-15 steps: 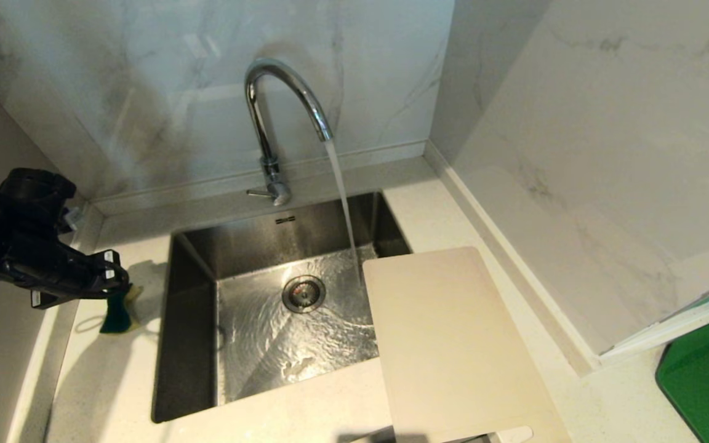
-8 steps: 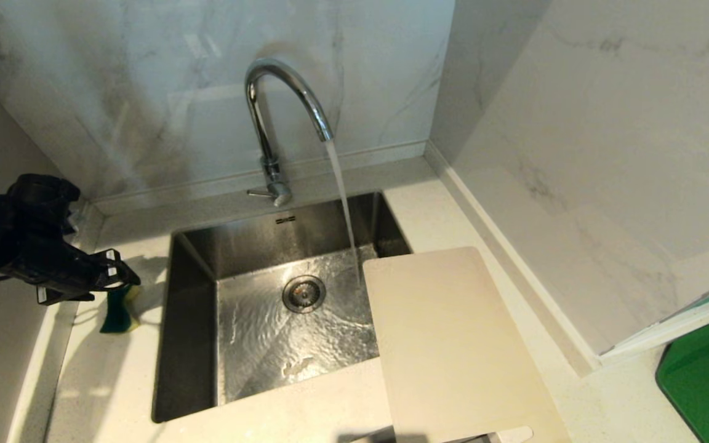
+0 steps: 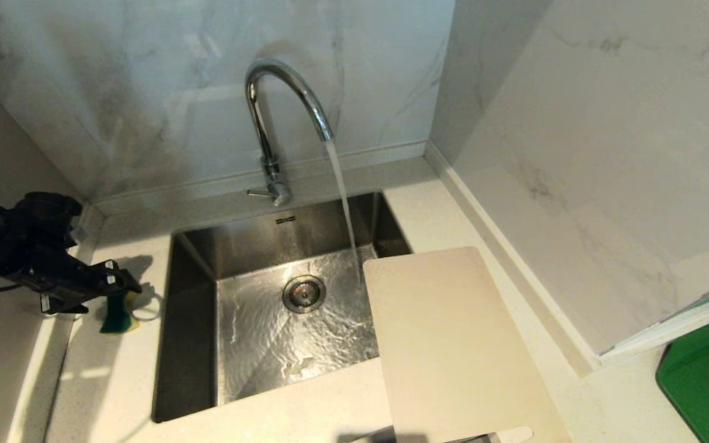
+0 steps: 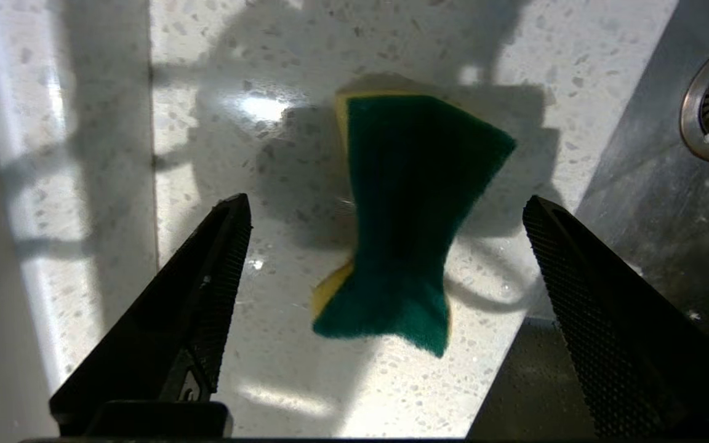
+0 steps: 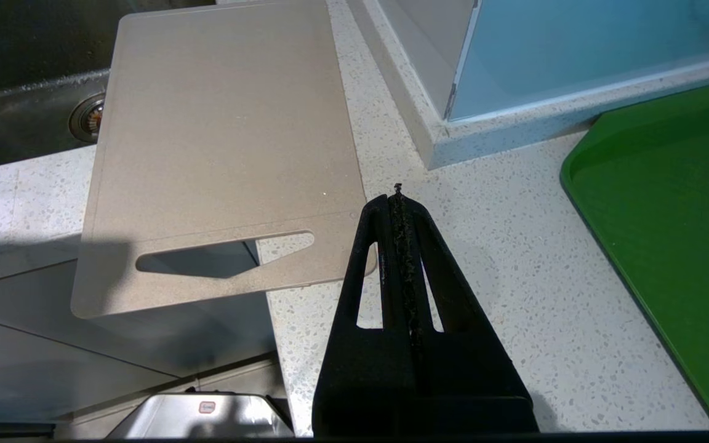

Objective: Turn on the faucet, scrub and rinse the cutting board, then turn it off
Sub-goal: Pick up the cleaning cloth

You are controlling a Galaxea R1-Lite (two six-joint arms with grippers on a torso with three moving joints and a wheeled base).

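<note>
Nearest, the right end effector (image 5: 399, 197) hangs over the speckled surface (image 5: 490, 258) with its fingers pressed together, gripping nothing, just beside the handle end of the cutting board (image 3: 453, 344). This cream-white board lies flat, its far part reaching over the right side of the steel sink (image 3: 191, 320). A green board (image 3: 708, 375) lies to the right. At the left, the left end effector (image 4: 385, 209) hovers over a green and yellow sponge (image 4: 404, 221) on the surface, its fingers spread wide on both sides and apart from it. Farther back, the faucet (image 3: 277, 104) pours water into the sink.
</note>
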